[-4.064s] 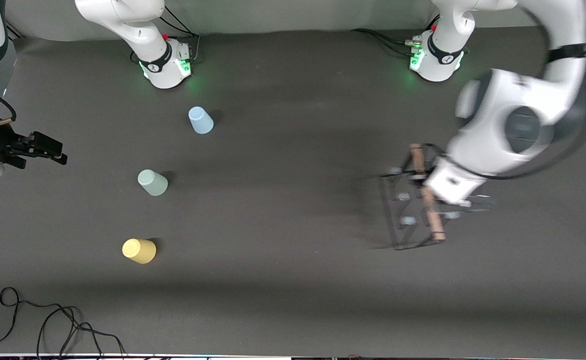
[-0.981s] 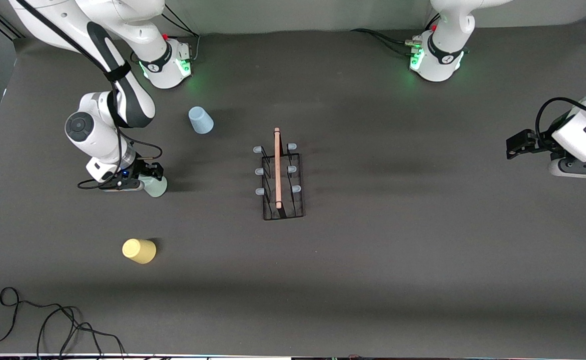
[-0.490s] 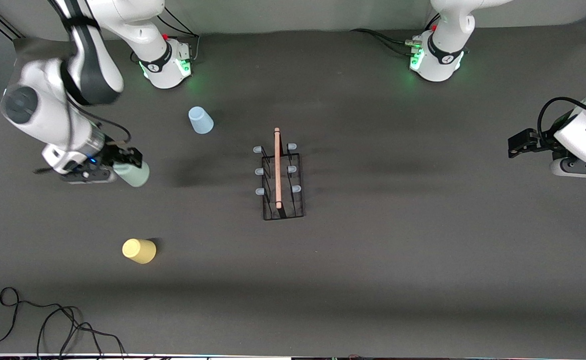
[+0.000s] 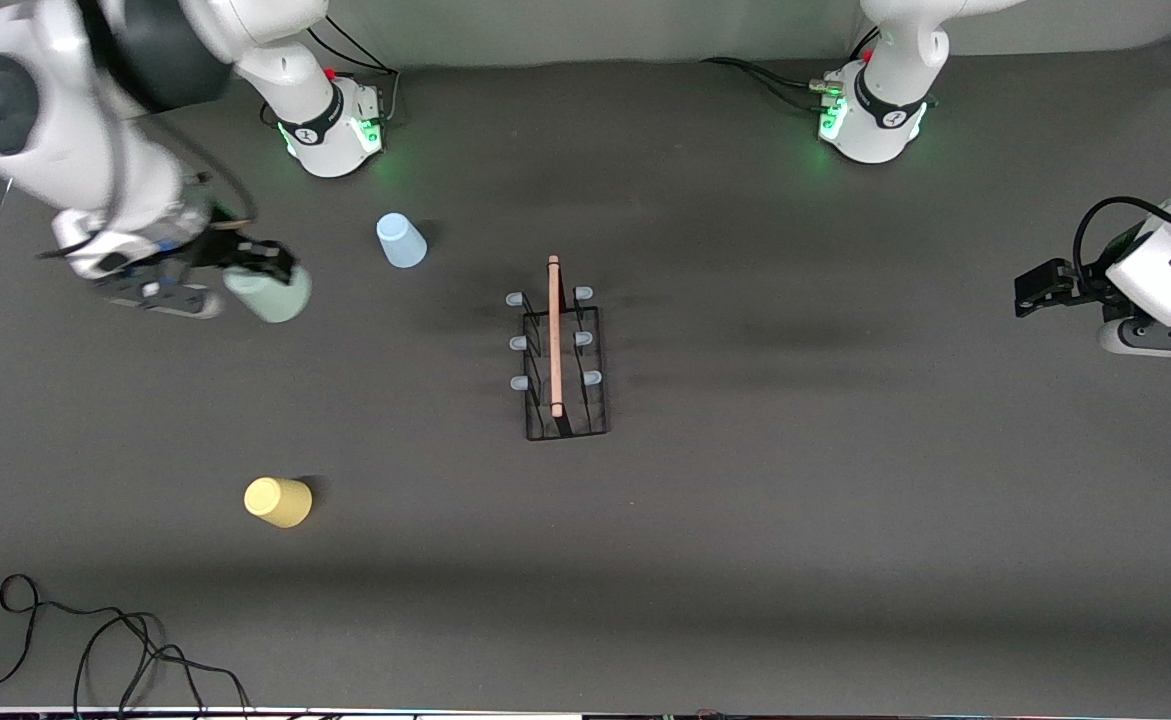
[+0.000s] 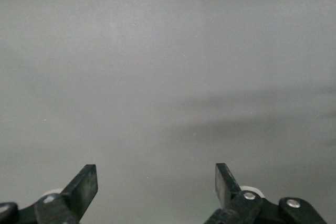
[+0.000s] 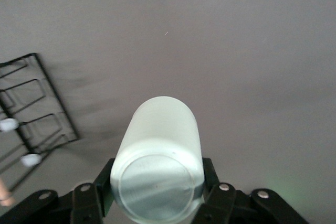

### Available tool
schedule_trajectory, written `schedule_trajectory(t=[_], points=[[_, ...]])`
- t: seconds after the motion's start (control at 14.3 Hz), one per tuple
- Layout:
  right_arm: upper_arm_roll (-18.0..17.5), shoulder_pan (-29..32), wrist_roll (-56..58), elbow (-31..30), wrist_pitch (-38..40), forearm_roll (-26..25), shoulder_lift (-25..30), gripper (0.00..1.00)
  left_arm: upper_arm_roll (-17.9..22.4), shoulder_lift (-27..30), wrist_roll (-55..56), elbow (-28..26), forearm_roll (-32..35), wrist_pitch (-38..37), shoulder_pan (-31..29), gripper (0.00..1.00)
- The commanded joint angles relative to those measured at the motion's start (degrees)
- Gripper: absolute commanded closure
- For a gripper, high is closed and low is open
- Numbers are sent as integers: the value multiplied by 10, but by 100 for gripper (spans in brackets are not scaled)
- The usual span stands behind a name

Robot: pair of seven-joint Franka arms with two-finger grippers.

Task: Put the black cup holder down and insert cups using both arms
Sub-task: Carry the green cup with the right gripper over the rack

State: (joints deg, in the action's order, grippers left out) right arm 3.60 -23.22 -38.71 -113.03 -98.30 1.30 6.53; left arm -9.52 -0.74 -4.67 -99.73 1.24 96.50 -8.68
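The black cup holder [image 4: 565, 365] stands mid-table, its wooden rod handle along the top and its pegs bare; part of it shows in the right wrist view [image 6: 31, 114]. My right gripper [image 4: 263, 268] is shut on the mint green cup [image 4: 270, 293], held upside down in the air over the table at the right arm's end; the cup also shows in the right wrist view [image 6: 157, 156]. The pale blue cup [image 4: 401, 241] and the yellow cup [image 4: 278, 501] stand upside down on the table. My left gripper [image 4: 1030, 288] is open and empty [image 5: 156, 184], waiting at the left arm's end.
A black cable [image 4: 95, 640] lies coiled at the table's near edge toward the right arm's end. The two arm bases [image 4: 330, 125] [image 4: 870, 115] stand along the table's far edge.
My right gripper closed on the mint green cup, lifted it off the table and carried it up and toward the right arm's base. The left arm let go of the cup holder, rose and drew back.
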Motion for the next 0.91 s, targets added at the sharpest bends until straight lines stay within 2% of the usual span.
schedule_trajectory(t=[0.0, 0.14, 0.35, 0.63, 0.84], points=[[4, -84, -207, 53, -8, 32, -60, 87, -1, 0, 7, 5, 8, -10, 2, 0], [4, -122, -332, 84, -26, 78, -96, 87, -1, 0, 7, 5, 8, -11, 2, 0], [5, -200, -470, 90, -76, 75, -130, 87, -1, 0, 6, 4, 8, -12, 0, 0], [6, -234, -528, 75, -124, 70, -165, 87, -1, 0, 7, 4, 8, -12, 3, 0], [6, -236, -530, 34, -180, 64, -171, 87, -1, 0, 7, 4, 8, -12, 2, 0]])
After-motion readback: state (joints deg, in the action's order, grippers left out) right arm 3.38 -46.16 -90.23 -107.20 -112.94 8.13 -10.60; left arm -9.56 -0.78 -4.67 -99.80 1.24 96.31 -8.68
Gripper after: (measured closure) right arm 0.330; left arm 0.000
